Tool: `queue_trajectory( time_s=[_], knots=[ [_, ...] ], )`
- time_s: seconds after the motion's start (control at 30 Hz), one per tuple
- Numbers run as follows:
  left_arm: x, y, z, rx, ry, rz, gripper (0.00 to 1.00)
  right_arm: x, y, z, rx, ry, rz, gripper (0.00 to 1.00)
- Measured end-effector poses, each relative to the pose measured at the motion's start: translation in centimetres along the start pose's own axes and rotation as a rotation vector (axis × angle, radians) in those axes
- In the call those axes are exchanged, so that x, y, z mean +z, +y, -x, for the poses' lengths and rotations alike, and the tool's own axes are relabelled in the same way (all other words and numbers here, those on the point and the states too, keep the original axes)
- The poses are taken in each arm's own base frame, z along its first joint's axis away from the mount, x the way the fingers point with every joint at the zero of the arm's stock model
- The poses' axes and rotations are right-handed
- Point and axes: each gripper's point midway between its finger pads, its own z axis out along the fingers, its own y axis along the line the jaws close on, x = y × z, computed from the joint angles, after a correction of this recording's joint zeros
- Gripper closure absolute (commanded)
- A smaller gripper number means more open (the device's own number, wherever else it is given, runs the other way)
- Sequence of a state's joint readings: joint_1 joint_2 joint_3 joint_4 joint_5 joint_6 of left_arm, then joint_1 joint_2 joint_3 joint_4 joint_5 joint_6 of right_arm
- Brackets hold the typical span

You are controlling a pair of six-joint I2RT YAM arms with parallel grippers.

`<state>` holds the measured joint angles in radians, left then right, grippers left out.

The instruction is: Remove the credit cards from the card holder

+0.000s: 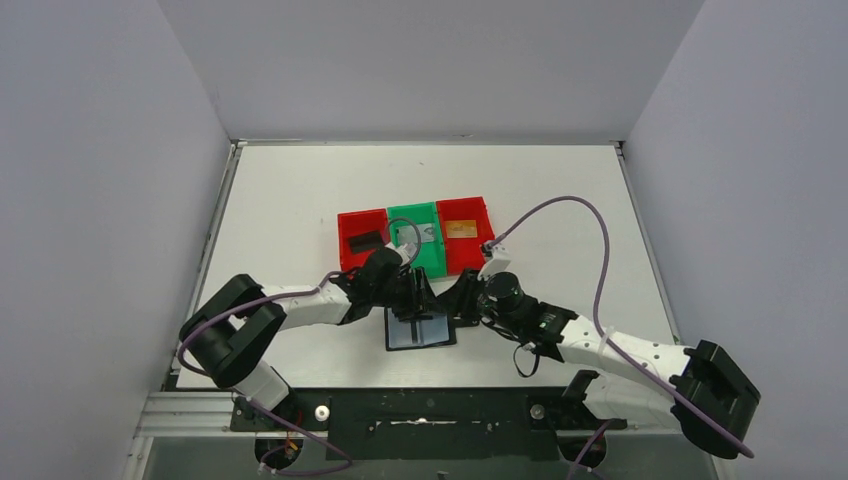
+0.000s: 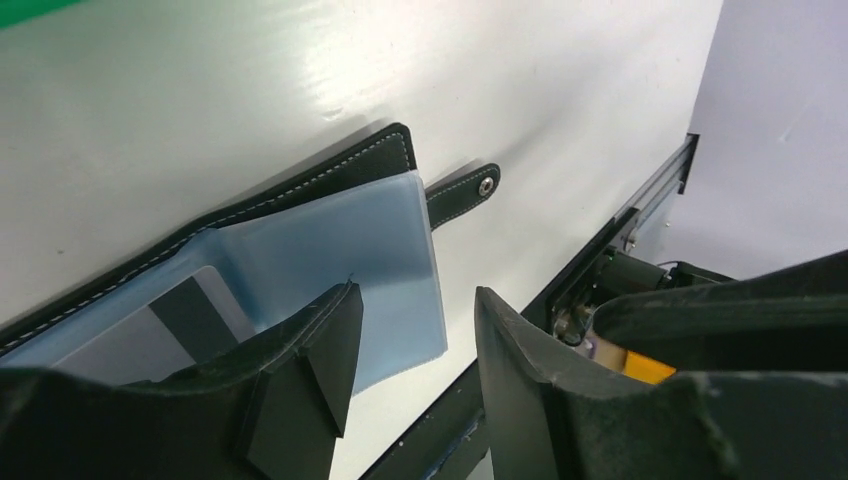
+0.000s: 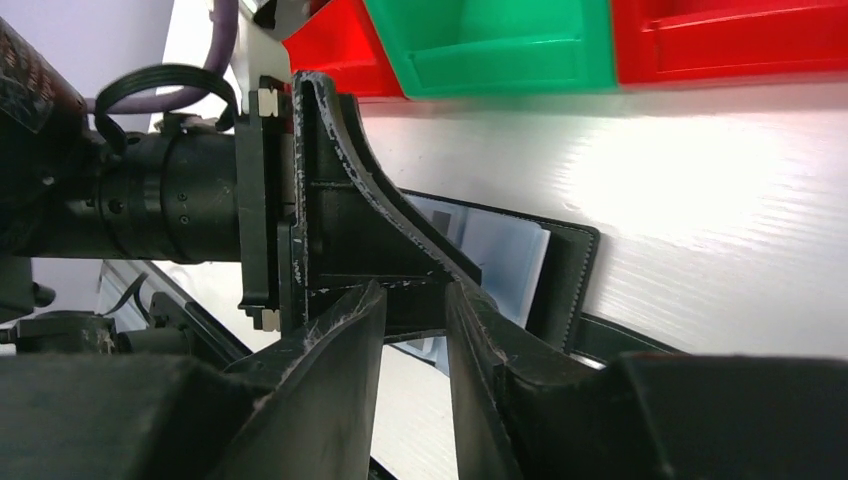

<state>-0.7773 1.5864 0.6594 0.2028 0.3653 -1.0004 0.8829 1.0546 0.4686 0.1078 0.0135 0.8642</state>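
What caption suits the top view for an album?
Left claw and right claw meet over the open card holder; black card, grey card and orange card lie in the bins behind.

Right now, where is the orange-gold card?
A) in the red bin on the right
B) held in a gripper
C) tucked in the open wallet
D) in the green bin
A: the orange-gold card lies inside the right-hand red bin, next to the green bin.
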Motion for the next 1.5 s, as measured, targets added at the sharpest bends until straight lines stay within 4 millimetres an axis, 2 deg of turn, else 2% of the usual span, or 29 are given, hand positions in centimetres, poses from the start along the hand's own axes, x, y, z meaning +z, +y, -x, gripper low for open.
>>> queue_trajectory(
  time_s=[0.3, 0.63, 0.8, 0.93, 1.03, 1.17, 1.3, 1.5],
  knots=[
    [-2.1, 1.2, 1.2, 0.062, -0.082, 0.116, 0.55, 2.1, 1.1, -2.5, -0.041, 0.101, 0.022, 0.78],
    [-4.0, 4.0, 1.7, 0.073, -0.132, 0.264, 0.58, 4.2, 2.7, -3.9, -0.080, 0.165, 0.049, 0.77],
    [-6.4, 4.4, 2.3, 0.078, -0.204, 0.308, 0.57, 5.0, 2.2, -4.9, -0.077, 0.196, 0.037, 0.73],
    [-8.2, 4.1, 3.1, 0.067, -0.283, 0.284, 0.56, 5.4, 1.7, -7.0, -0.087, 0.274, 0.023, 0.71],
    [-9.0, 4.6, 2.8, 0.057, -0.305, 0.273, 0.56, 5.5, 1.5, -7.6, -0.089, 0.310, 0.011, 0.71],
    [-9.1, 5.4, 1.8, 0.052, -0.277, 0.267, 0.56, 6.1, 1.4, -8.0, -0.082, 0.331, -0.008, 0.71],
    [-8.8, 5.2, 0.9, 0.074, -0.229, 0.243, 0.56, 6.1, 0.2, -8.7, -0.062, 0.358, -0.060, 0.73],
    [-7.4, 5.6, 0.1, 0.125, -0.132, 0.253, 0.56, 6.1, -0.9, -8.5, -0.006, 0.358, -0.117, 0.71]
  ],
)
